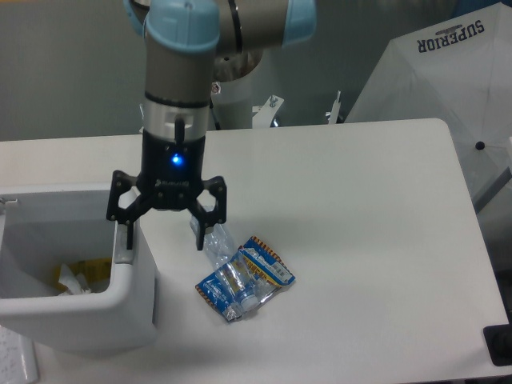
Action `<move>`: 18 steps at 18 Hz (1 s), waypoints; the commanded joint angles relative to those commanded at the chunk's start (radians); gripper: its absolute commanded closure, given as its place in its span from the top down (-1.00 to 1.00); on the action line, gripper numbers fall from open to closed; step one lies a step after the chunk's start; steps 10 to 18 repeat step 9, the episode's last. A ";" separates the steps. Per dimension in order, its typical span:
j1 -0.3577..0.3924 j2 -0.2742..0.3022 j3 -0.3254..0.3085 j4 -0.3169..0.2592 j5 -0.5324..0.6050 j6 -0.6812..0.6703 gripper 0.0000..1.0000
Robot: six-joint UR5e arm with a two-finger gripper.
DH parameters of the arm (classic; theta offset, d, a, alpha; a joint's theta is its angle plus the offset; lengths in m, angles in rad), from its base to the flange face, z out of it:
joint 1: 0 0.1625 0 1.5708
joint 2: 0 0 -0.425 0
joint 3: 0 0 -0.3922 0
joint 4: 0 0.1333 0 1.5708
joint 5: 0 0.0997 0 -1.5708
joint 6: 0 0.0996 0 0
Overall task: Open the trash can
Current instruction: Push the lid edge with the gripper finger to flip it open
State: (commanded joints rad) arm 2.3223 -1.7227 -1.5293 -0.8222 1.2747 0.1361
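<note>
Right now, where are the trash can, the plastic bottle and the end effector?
trash can (120, 300), fixed camera, front right wall.
plastic bottle (228, 268), fixed camera, clear body.
end effector (164, 232), fixed camera, midway between fingertips.

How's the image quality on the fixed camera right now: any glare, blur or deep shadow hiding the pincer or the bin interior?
Fixed camera: lighting soft and even, no glare on the table; pincer sharp, its blue LED glowing; trash can interior lightly shaded but its contents are visible; crumpled plastic bottle hard to outline; faint shadows only.

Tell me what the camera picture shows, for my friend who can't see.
A white trash can sits open with scraps inside. The robot's open hand hangs over its right edge, beside a plastic bottle and blue wrappers on the white table.
</note>
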 joint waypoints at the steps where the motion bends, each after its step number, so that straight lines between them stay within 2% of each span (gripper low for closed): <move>1: 0.017 0.005 -0.003 -0.005 0.029 0.026 1.00; 6: 0.080 0.005 -0.009 -0.051 0.290 0.124 1.00; 9: 0.101 0.002 -0.011 -0.092 0.308 0.226 1.00; 18: 0.101 0.002 -0.011 -0.092 0.308 0.226 1.00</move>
